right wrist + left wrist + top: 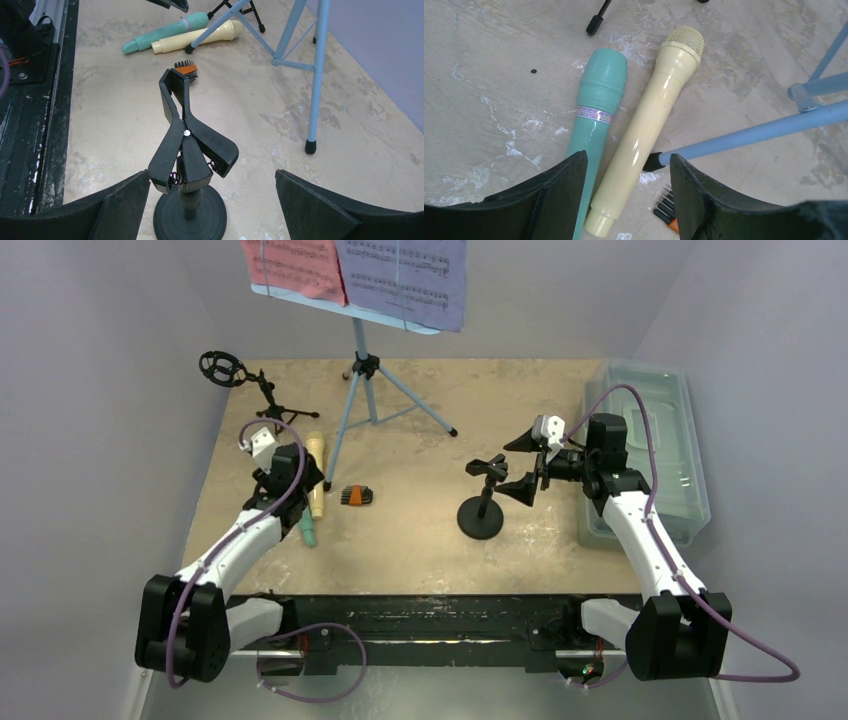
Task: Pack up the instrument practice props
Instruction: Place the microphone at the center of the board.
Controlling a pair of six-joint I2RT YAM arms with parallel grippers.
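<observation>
Left tool [628, 159] hovers released, jaws spread over the yellow microphone [649, 125], which lies on the table [499, 75] beside the mint-green microphone [599, 100]. Right tool [211, 175] gapes wide, empty, facing the upright black microphone stand [187, 140].

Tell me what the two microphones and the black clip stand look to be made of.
Cream microphone: glossy moulded plastic, judging by the bright streak along its barrel. Green microphone: duller plastic, ribbed head, printed band. Black clip stand: likely matte plastic arms with small metal springs and a rivet; the base's material is unclear.
</observation>
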